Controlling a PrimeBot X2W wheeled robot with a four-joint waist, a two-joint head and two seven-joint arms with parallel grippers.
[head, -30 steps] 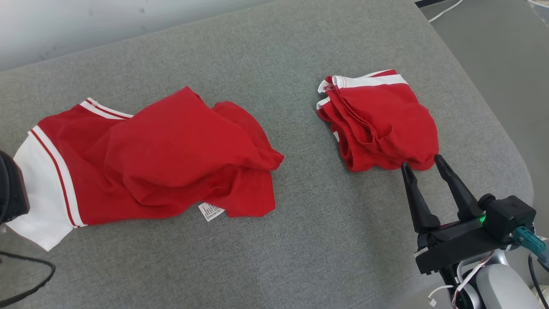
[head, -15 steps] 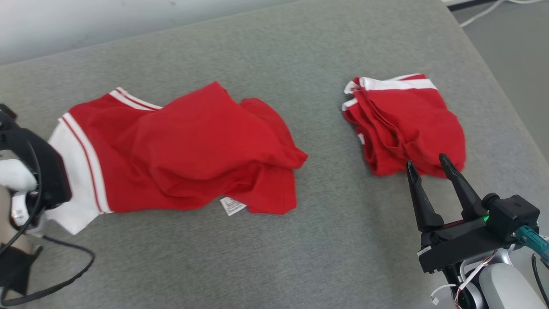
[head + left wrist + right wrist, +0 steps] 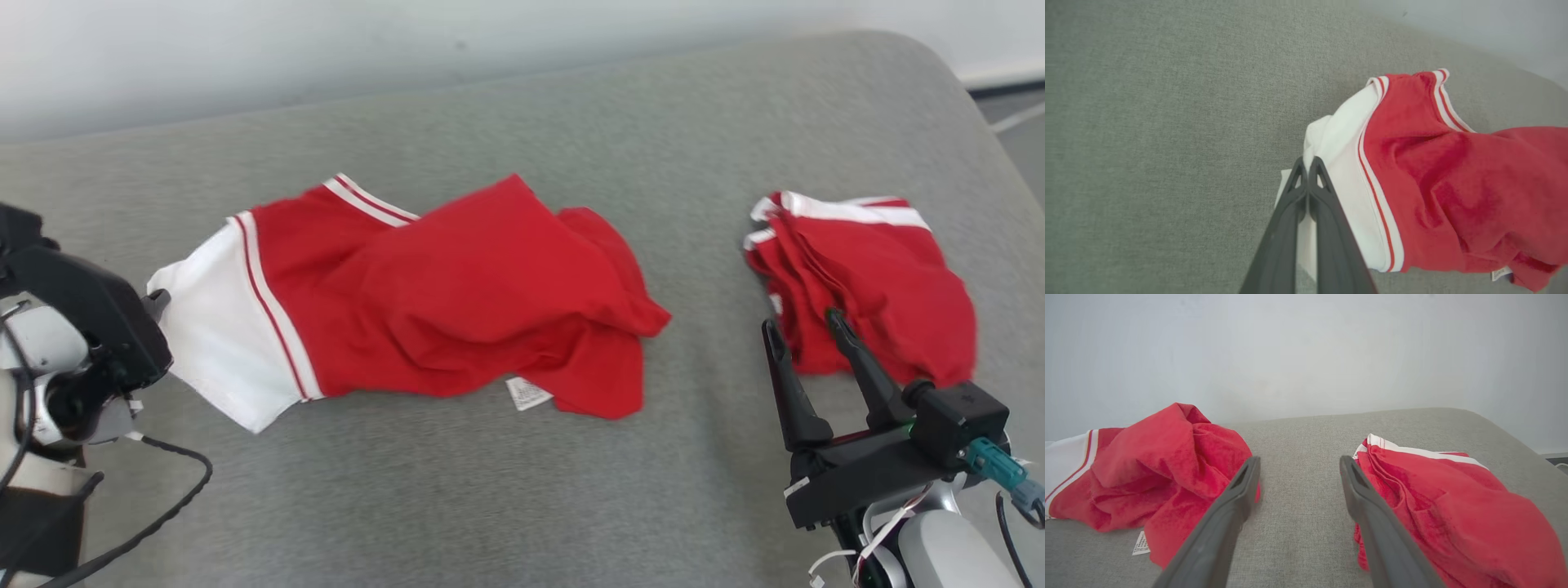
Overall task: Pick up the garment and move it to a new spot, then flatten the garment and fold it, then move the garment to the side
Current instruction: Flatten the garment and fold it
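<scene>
The left gripper [image 3: 1306, 164] is pressing its two dark fingers together, and they are pinching the edge of the white sleeve [image 3: 1339, 163] of the red shirt [image 3: 1433, 163]. In the head view this gripper [image 3: 157, 300] is sitting at the left side, reaching in low from the shirt's outer end, with a black cable [image 3: 163, 506] looping below its wrist.

The red shirt [image 3: 473, 302] is lying crumpled across the middle of the gray cushion [image 3: 490, 506]. Its body is bunching into soft folds, red-and-white stripes are edging the sleeve and collar, and a small white label [image 3: 528, 394] is poking out at the near hem.

The right gripper [image 3: 800, 322] is holding its fingers spread wide and gripping nothing. It is pointing away from the robot at the lower right, its tips overlapping the near edge of a folded red garment [image 3: 873, 286] with white trim, which is resting well apart from the shirt. From the right wrist, the gripper [image 3: 1299, 461] is framing bare cushion [image 3: 1298, 522] between the two clothes, with a pale wall [image 3: 1306, 355] behind.
</scene>
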